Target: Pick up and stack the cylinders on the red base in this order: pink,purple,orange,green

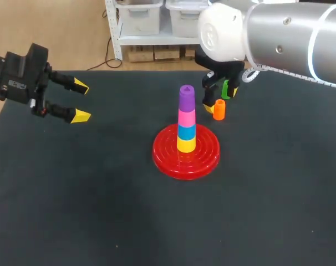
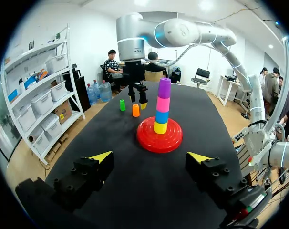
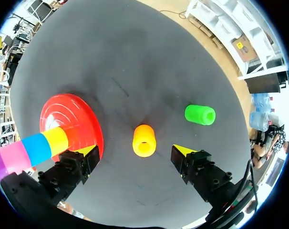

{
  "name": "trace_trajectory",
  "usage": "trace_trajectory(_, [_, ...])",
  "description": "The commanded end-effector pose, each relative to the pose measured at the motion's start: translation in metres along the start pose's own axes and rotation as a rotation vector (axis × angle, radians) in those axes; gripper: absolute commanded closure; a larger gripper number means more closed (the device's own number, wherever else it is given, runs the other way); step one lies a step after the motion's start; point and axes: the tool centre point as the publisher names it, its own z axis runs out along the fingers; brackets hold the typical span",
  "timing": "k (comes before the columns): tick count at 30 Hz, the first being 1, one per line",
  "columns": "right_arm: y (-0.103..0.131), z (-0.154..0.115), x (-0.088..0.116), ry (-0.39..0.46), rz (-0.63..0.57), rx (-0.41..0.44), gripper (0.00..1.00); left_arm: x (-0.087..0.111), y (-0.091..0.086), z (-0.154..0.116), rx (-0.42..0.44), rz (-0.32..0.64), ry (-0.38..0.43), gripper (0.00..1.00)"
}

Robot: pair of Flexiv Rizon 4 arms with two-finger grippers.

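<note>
On black tabletop (image 1: 74, 210) near red base (image 3: 73, 114), orange cylinder (image 3: 144, 140) just ahead of my right gripper (image 3: 135, 150), fingers (image 3: 192, 164) spread.

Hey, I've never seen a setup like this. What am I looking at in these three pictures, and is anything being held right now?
These are two robot arms at a black table. One picture comes from a camera above and behind the robot; the two round ones come from cameras on each arm's wrist, looking along its fingers. On the table sits a red base carrying a stack: yellow cylinder, blue cylinder, pink cylinder, purple cylinder on top. Beside it stand a loose orange cylinder and a green cylinder. The left gripper is off to one side, open and empty. The right gripper hangs open over the orange cylinder, its fingers not yet around it, apparently not touching it. Nothing is held.
</note>
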Motion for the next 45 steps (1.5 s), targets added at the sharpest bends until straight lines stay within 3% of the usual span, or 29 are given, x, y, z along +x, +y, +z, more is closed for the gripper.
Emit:
trace_trajectory(1, [0.000,0.004,0.004,-0.012,0.004,-0.002,0.09,0.001,-0.001,0.000,-0.003,0.002,-0.003,0.00])
trace_trajectory(15, [0.000,0.008,-0.002,-0.022,0.019,0.003,0.18,0.001,-0.001,0.000,-0.003,0.002,-0.003,0.00])
trace_trajectory(19, [-0.001,0.009,-0.003,-0.017,0.019,0.005,0.31,0.001,-0.001,0.000,-0.003,0.002,-0.003,0.00])
trace_trajectory(29, [-0.003,0.013,-0.004,-0.015,0.028,0.000,0.33,0.001,-0.001,0.000,-0.003,0.002,-0.003,0.00])
trace_trajectory(37, [-0.004,0.014,-0.005,-0.017,0.032,-0.002,0.57,0.001,-0.001,0.000,-0.003,0.002,-0.003,0.00])
trace_trajectory(38, [-0.004,0.014,-0.006,-0.008,0.038,0.000,0.76,0.001,-0.001,0.000,-0.003,0.002,-0.003,0.00])
trace_trajectory(40, [-0.004,0.014,-0.006,-0.004,0.040,0.001,1.00,0.001,-0.001,0.000,-0.003,0.002,-0.003,0.00])
trace_trajectory(45, [-0.007,0.006,-0.004,0.000,0.055,0.017,1.00,0.001,-0.001,0.000,-0.003,0.002,-0.003,0.00])
